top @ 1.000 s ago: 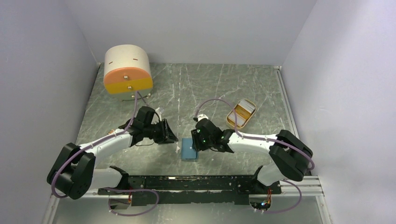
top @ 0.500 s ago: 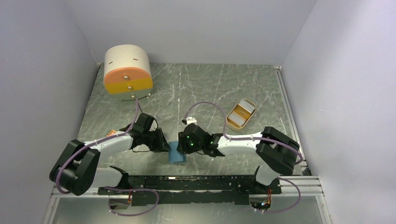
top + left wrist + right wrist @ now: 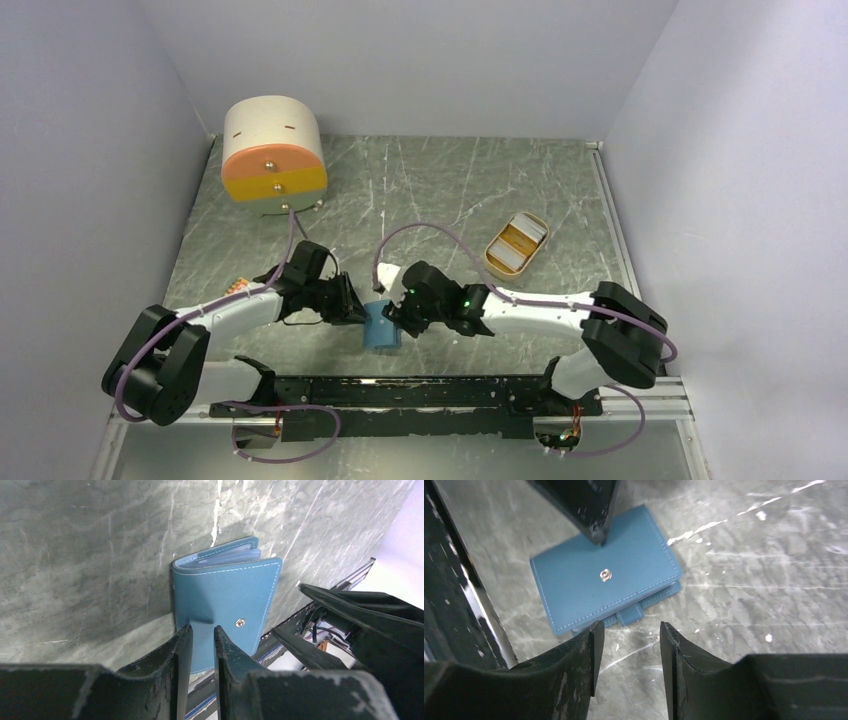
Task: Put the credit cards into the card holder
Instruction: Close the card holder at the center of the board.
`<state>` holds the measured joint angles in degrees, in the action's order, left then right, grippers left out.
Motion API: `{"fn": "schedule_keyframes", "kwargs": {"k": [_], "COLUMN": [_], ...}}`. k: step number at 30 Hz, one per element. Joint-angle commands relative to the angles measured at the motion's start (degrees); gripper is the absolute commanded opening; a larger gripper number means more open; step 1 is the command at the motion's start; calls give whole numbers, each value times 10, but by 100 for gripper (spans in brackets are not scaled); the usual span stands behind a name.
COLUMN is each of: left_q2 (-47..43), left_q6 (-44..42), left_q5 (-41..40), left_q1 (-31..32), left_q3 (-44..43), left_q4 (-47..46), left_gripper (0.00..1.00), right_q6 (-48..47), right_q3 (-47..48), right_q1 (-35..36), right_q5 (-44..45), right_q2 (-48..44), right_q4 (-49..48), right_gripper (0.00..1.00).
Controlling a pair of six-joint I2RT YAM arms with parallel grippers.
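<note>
The card holder (image 3: 381,329), a blue wallet with a metal snap, lies folded on the table near the front edge. It also shows in the left wrist view (image 3: 225,605) and the right wrist view (image 3: 599,585). My left gripper (image 3: 352,307) (image 3: 200,630) is nearly shut and empty, its tips on the wallet's cover. My right gripper (image 3: 396,312) (image 3: 628,630) is open and empty, just above the table beside the wallet's snap tab (image 3: 631,614). The credit cards (image 3: 517,243), orange-yellow and whitish, lie in the tan tray (image 3: 493,262) at the right.
A round cream and orange drawer box (image 3: 272,155) stands at the back left. The black rail (image 3: 420,390) runs along the table's front edge, close to the wallet. Grey walls close in the left, back and right sides.
The wallet has slid left toward the left arm. Both grippers have closed in on it, the right arm reaching left. The left jaws have narrowed a little.
</note>
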<state>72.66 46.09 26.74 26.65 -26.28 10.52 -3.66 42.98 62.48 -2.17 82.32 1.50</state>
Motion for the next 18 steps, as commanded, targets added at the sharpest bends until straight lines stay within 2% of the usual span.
{"fn": "schedule_keyframes", "kwargs": {"k": [1, 7, 10, 18], "left_q2": [-8, 15, 20, 23], "left_q6": [0, -7, -6, -10], "left_q5": [21, 22, 28, 22], "left_q1": [-4, -4, -4, -5], "left_q3": [-3, 2, 4, 1], "left_q4": [-9, -16, -25, -20], "left_gripper": [28, 27, 27, 27], "right_q6": [-98, -132, -161, -166], "right_q3": [-2, 12, 22, 36], "right_q1": [4, 2, 3, 4], "right_q5": [-51, -30, -47, -56], "right_q2": [24, 60, 82, 104], "right_q4": [24, 43, 55, 19], "right_gripper": [49, 48, 47, 47]}}
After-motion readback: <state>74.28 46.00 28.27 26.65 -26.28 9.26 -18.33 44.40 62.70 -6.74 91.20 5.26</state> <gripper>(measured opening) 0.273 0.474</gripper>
